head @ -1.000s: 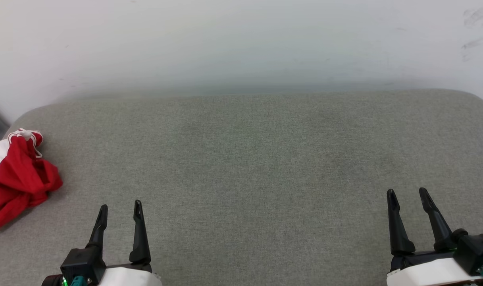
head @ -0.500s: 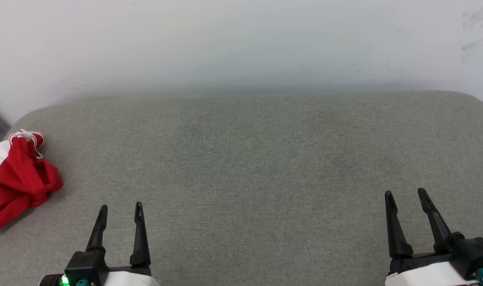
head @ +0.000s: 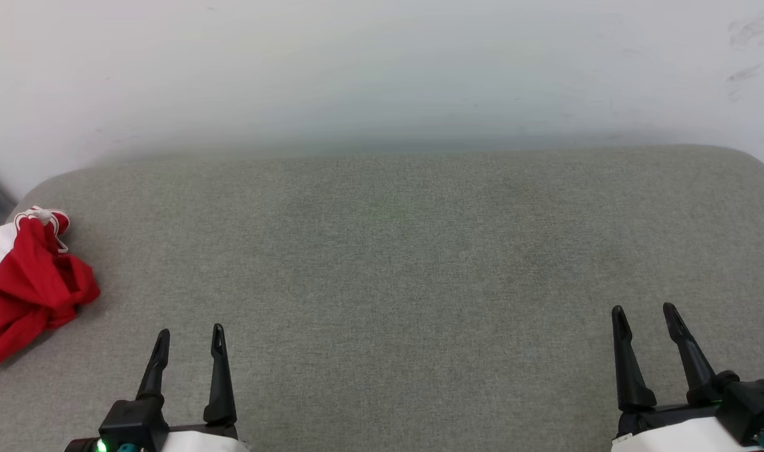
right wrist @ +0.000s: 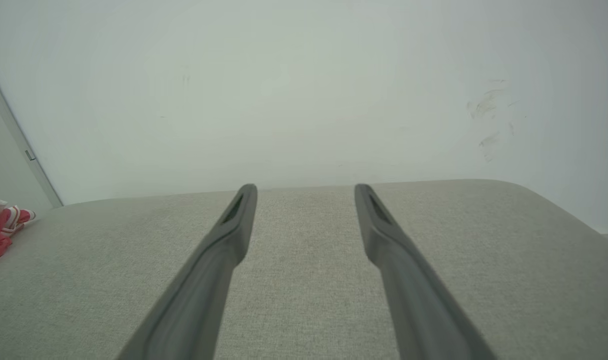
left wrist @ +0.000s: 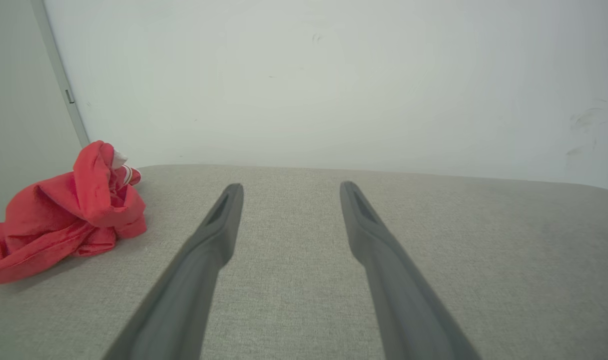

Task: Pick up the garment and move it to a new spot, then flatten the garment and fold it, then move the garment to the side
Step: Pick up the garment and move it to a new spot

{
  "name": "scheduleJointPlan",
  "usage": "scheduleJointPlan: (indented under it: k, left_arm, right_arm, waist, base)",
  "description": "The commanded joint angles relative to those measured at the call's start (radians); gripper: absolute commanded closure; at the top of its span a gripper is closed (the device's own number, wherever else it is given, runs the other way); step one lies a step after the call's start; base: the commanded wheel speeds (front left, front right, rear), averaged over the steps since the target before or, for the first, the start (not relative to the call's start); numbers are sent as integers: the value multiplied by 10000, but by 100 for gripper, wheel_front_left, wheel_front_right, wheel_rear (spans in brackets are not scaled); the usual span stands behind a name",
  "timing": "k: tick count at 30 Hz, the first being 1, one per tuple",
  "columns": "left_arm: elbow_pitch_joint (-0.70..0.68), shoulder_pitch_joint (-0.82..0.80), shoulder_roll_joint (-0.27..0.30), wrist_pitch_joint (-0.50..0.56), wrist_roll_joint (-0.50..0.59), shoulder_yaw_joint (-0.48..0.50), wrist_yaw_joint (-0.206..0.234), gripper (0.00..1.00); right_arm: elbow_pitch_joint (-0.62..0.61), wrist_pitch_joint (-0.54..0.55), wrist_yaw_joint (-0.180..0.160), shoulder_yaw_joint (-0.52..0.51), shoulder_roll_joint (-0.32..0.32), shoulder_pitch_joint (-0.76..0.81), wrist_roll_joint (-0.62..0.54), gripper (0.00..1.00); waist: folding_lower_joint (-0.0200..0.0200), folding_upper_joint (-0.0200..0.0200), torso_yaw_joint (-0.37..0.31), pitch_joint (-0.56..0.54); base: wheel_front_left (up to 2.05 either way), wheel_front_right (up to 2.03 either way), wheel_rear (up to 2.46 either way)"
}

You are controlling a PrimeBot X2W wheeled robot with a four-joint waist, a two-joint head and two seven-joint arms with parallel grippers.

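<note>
The garment [head: 33, 292] is a crumpled red heap with a bit of white sleeve and striped trim, lying at the far left edge of the grey cushioned surface [head: 394, 263]. The left wrist view has the garment [left wrist: 64, 215] at its left, beside a wall corner, and a small part of the garment [right wrist: 1, 227] reaches into the right wrist view's left edge. My left gripper [head: 190, 333] is open near the front, to the right of the heap and apart from it. At the front right my right gripper [head: 645, 311] is open with nothing between its fingers.
A pale wall [head: 382, 69] rises straight behind the surface's far edge. The surface's corners are rounded at the back left and back right. A dark vertical strip [left wrist: 61, 85] marks the wall corner behind the garment.
Both grippers have slid slightly lower in the head view. The garment lies as before.
</note>
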Motion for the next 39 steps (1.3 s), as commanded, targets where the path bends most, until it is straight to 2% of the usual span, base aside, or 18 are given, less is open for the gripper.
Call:
scheduleJointPlan:
  k: [1,7,13,35,39]
  left_arm:
    - [15,68,-7,-28,-42,28,-14,0]
    - [109,-42,-6,-28,11,77,-34,0]
    - [85,-161,-5,-28,-40,123,34,0]
    - [289,127,-4,-28,-63,753,178,0]
    - [226,187,-4,-28,-120,899,247,0]
  right_arm:
    - [16,-21,-3,-11,-8,76,32,0]
    - [-50,-21,-1,-2,-7,111,0,0]
    - [-150,-21,-3,109,-7,203,-137,0]
    - [-234,-21,-3,288,-7,575,-350,0]
    - [-236,-20,-3,442,-7,497,-427,0]
  waist:
    - [0,0,3,5]
    - [0,0,172,24]
    - [0,0,740,28]
    - [0,0,4280,-182]
    - [0,0,4761,-115]
  base:
    - [0,0,0]
    - [0,0,0]
    - [0,0,0]
    - [0,0,0]
    - [0,0,0]
